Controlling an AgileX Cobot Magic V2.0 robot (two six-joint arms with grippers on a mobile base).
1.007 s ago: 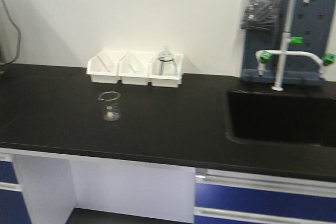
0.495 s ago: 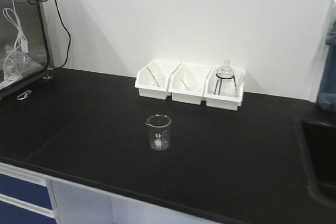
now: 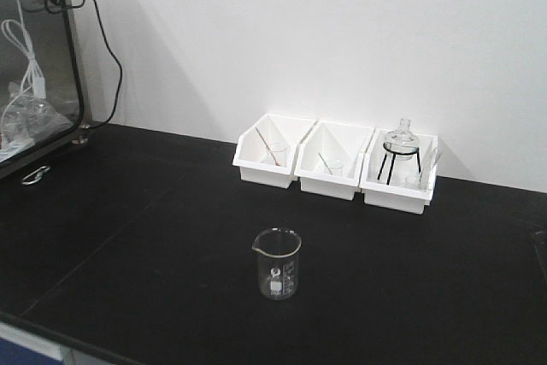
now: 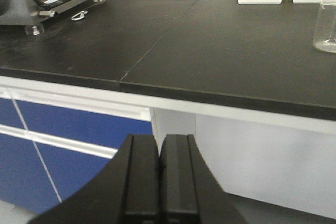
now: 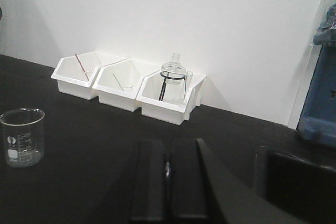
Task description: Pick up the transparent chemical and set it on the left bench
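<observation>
The transparent chemical (image 3: 325, 162) is a thin clear tube lying slanted in the right one of three white trays (image 3: 332, 179); the right wrist view shows this tube (image 5: 122, 81) too. The trays stand at the back of the left bench (image 3: 128, 237), a long black worktop against the white wall. My left gripper (image 4: 159, 139) is shut and empty, low in front of the bench edge (image 4: 210, 98). My right gripper (image 5: 167, 145) is shut above the bench, well short of the trays; a tiny pale glint shows in the seam between its fingers.
A clear glass beaker (image 3: 278, 264) stands alone in front of the trays. The left tray holds a red-tinted pipette (image 3: 268, 148), the right one a round flask on a black stand (image 3: 400, 148). A glass-fronted cabinet (image 3: 34, 57) sits far left. Blue drawers (image 4: 68, 129) lie under the bench.
The front view has swung left and come closer: the sink and tap have left the frame, the trays and beaker look larger, and the cabinet has appeared at the left.
</observation>
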